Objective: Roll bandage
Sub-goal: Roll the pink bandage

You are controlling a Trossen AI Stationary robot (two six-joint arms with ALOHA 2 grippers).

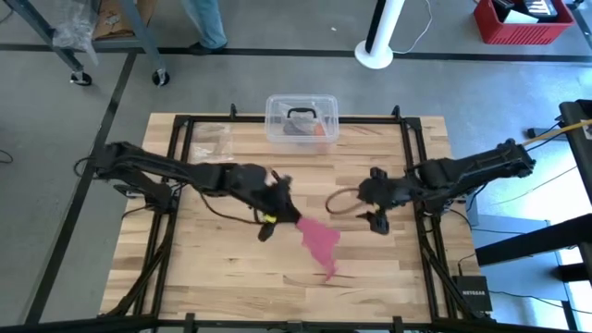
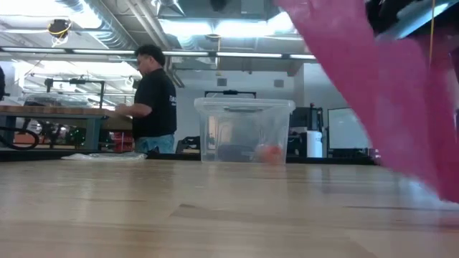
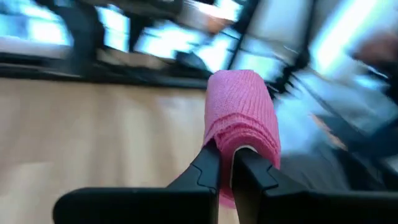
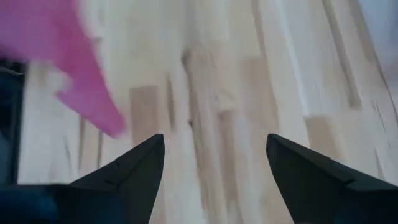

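The left gripper is over the middle of the worktop, and its fingers are pressed together on one end of the bandage. In the left wrist view the pink fabric is pinched between the fingertips and sticks out beyond them. From there the strip hangs down towards the front edge of the worktop, and its lower end hangs in the air above the wood. The right gripper is near it, on the right side of the middle, with its fingers spread wide and nothing between them. A clear plastic box stands at the back edge. Behind the table a person stands.
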